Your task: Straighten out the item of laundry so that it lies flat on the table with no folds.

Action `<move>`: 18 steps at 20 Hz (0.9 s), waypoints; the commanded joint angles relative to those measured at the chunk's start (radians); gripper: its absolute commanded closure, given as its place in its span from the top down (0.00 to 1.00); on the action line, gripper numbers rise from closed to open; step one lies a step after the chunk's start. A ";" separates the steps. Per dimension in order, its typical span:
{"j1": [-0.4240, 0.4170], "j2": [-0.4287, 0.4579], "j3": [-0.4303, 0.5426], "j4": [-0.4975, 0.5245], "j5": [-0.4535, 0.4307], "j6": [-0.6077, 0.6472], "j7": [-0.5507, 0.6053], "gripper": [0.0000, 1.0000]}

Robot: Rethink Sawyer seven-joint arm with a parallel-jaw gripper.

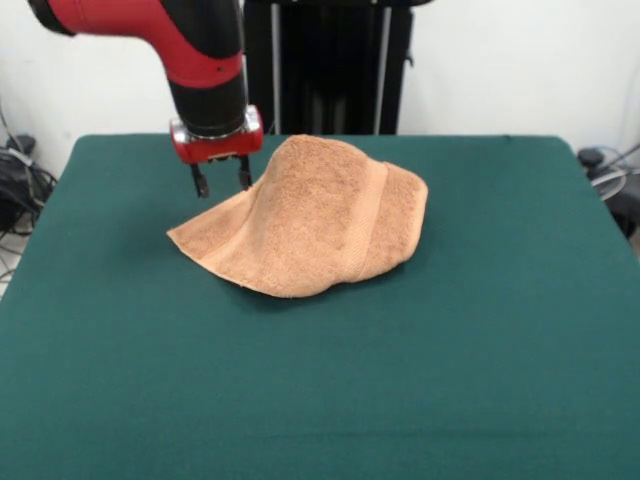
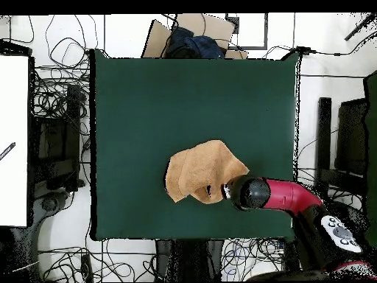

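The orange-tan towel (image 1: 310, 215) lies bunched near the far middle of the green table (image 1: 450, 360), humped up, with folds and one woven band running across it. My gripper (image 1: 222, 185) hangs at the towel's far left edge, its fingers apart and open, with the tips just above the cloth's rim. In the overhead view the towel (image 2: 197, 173) lies crumpled right of the table's (image 2: 147, 103) centre. The arm's wrist (image 2: 249, 193) covers the towel's lower right corner and hides the fingers.
The red and black arm (image 1: 190, 50) comes down from the top left. The black pedestal (image 1: 325, 65) stands behind the table. Cables (image 2: 59, 96) and equipment lie on the floor around the table. A white board (image 2: 13, 140) stands at the left.
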 commanded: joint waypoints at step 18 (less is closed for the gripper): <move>-0.035 -0.053 0.043 -0.074 -0.043 -0.001 -0.020 1.00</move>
